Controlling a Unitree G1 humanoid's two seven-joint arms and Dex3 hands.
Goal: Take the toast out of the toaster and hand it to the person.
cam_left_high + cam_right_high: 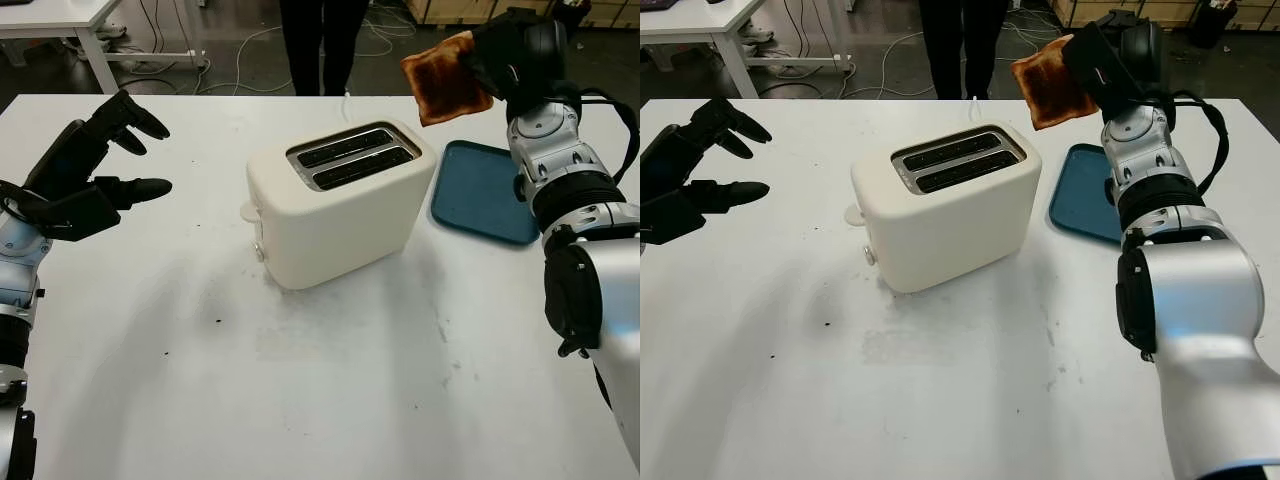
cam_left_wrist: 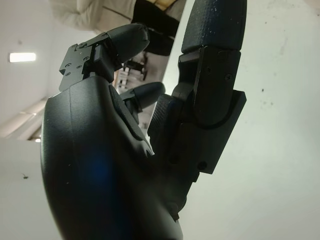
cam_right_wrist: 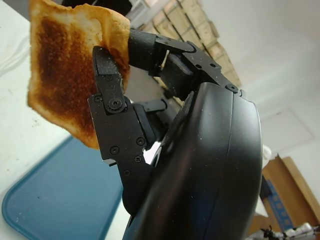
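Observation:
A browned slice of toast (image 1: 442,80) is held up in the air beyond the far right corner of the cream toaster (image 1: 340,205), above the blue tray (image 1: 480,190). My right hand (image 1: 490,62) is shut on its right edge; the right wrist view shows the toast (image 3: 65,65) pinched between black fingers (image 3: 112,107). Both toaster slots (image 1: 352,155) look dark, with no bread showing. My left hand (image 1: 110,160) hovers open above the table's left side, well away from the toaster. A person in dark trousers (image 1: 320,45) stands past the far table edge.
The white table (image 1: 300,380) carries a few dark crumbs in front of the toaster. Cables lie on the floor behind, and another white table (image 1: 60,20) stands at the back left. Boxes are stacked at the back right.

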